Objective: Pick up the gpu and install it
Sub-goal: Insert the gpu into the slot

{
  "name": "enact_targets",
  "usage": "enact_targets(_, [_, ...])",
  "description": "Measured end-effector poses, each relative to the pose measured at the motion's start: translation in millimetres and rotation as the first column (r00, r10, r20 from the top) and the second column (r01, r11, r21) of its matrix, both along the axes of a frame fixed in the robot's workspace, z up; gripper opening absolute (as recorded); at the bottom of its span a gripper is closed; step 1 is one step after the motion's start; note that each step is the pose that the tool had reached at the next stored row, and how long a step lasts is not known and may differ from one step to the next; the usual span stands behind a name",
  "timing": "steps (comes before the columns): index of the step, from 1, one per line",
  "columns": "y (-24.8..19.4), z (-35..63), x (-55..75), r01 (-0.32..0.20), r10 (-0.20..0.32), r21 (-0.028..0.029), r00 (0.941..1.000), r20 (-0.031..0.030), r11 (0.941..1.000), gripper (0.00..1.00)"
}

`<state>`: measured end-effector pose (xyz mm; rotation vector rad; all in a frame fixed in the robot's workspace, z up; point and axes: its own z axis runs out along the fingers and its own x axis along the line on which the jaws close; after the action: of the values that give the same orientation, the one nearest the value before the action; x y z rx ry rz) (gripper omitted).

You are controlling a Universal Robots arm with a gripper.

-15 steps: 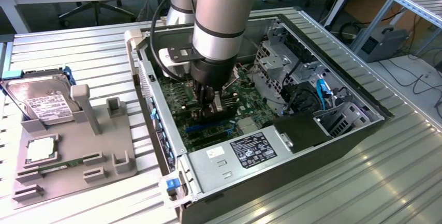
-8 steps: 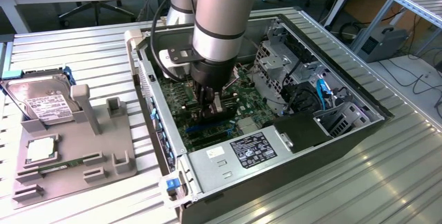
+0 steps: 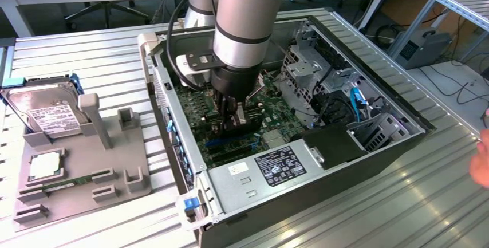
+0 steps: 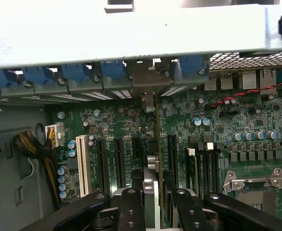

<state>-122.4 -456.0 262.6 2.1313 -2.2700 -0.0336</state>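
Note:
The gpu hangs edge-down inside the open computer case, just above the green motherboard. My gripper is shut on it, reaching straight down from the arm. In the wrist view the gpu appears edge-on as a thin card between my black fingers. It runs toward the rear slot openings, where its metal end sits among the blue clips. The card stands over the black expansion slots of the motherboard; whether it touches a slot is hidden.
A grey fixture on the exterior view's left carries a silver hard drive, a processor and a green memory stick. The drive cage and power supply crowd the case. A person's hand is at the right edge.

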Motion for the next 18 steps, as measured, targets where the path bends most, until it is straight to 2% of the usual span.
enact_targets(5, [0.0, 0.0, 0.0, -0.002, 0.002, 0.0001, 1.0000, 0.0000, 1.0000, 0.27])
enact_targets(8, [0.0, 0.0, 0.0, -0.031, 0.031, 0.0000, 0.9995, 0.0000, 0.9995, 0.27])
enact_targets(14, [2.4, 0.0, 0.0, -0.033, 0.033, 0.0000, 0.9995, 0.0000, 0.9995, 0.27])
enact_targets(18, [2.5, 0.0, 0.0, -0.033, 0.033, 0.0000, 0.9995, 0.0000, 0.9995, 0.27])
